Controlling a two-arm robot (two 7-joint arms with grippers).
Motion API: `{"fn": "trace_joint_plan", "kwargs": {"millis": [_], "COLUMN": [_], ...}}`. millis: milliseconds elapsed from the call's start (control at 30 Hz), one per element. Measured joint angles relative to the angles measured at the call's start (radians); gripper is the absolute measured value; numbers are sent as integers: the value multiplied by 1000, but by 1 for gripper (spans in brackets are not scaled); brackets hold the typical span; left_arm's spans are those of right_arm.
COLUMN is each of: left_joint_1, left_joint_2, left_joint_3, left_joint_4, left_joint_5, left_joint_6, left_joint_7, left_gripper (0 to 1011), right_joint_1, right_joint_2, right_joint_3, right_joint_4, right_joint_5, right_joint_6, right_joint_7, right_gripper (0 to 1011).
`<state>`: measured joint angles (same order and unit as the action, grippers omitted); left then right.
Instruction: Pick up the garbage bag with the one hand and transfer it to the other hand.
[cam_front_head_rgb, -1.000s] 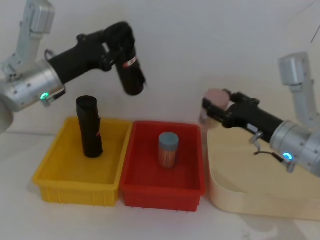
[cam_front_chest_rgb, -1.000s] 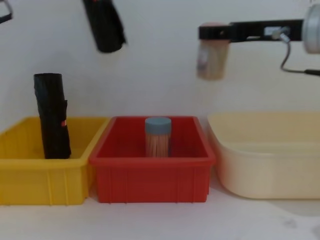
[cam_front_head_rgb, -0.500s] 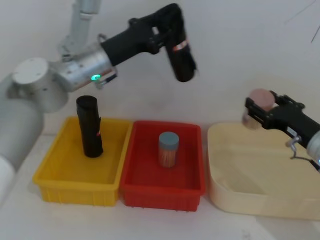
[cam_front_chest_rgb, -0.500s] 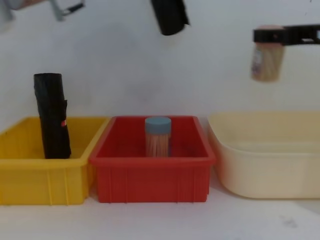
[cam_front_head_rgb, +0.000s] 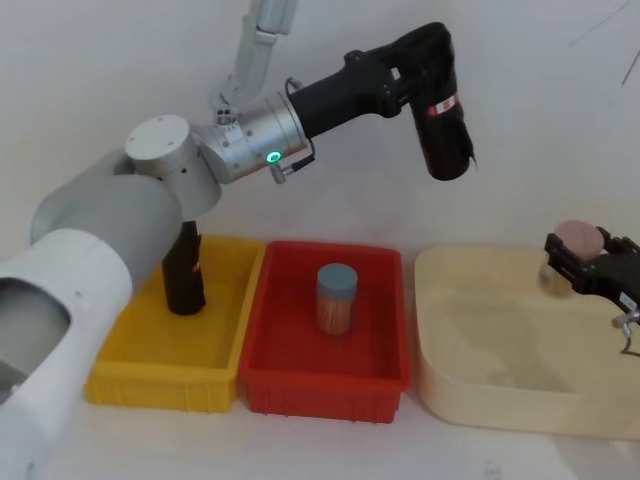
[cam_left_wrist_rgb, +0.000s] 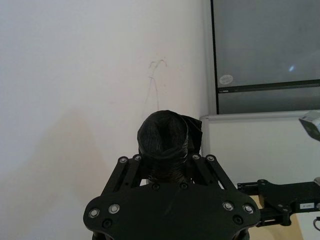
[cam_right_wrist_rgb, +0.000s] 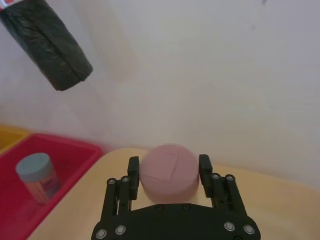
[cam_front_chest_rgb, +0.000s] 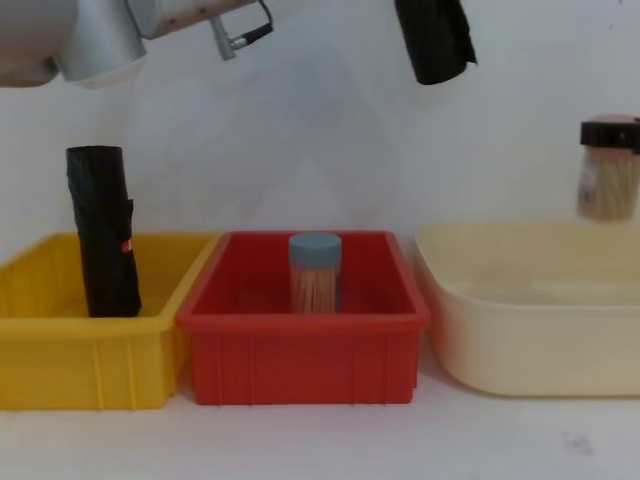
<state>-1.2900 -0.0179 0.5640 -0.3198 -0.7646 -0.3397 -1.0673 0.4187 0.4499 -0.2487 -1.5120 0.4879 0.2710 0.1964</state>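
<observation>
Left end effector (cam_front_head_rgb: 431, 72) high; right end effector (cam_front_head_rgb: 578, 257) lower

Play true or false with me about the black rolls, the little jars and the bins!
1. The left end effector holds a black roll up in the air. True.
2. The right end effector holds nothing. False: it grips a jar with a pink lid.
3. A jar with a blue lid stands in the red bin. True.
4. The other black roll stands in the red bin. False: it stands in the yellow bin.
</observation>
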Motion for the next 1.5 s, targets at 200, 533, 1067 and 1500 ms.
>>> {"fn": "trace_joint_plan", "kwargs": {"millis": [200, 533, 1067, 1500], "left_joint_1": [-39, -72, -91, -97], "left_joint_2": [-34, -63, -80, -85], "left_joint_3": [22, 42, 53, 56], "left_joint_4": [81, 150, 189, 200], "left_joint_5": [-23, -43, -55, -57], "left_joint_6": [-22, -41, -51, -54], "left_joint_7": [-26, -49, -62, -65], "left_gripper": [353, 353, 353, 353], "right_joint_1": [-12, -18, 82, 194], "right_joint_2": [-2, -4, -25, -77], "right_joint_3": [16, 24, -85, -155], "right_joint_4": [18, 29, 75, 151], "right_joint_5": [5, 6, -103, -201], "right_joint_6": [-6, -13, -86, -115], "right_joint_7": [-8, -11, 74, 80], "right_gripper": [847, 999, 999, 999]}}
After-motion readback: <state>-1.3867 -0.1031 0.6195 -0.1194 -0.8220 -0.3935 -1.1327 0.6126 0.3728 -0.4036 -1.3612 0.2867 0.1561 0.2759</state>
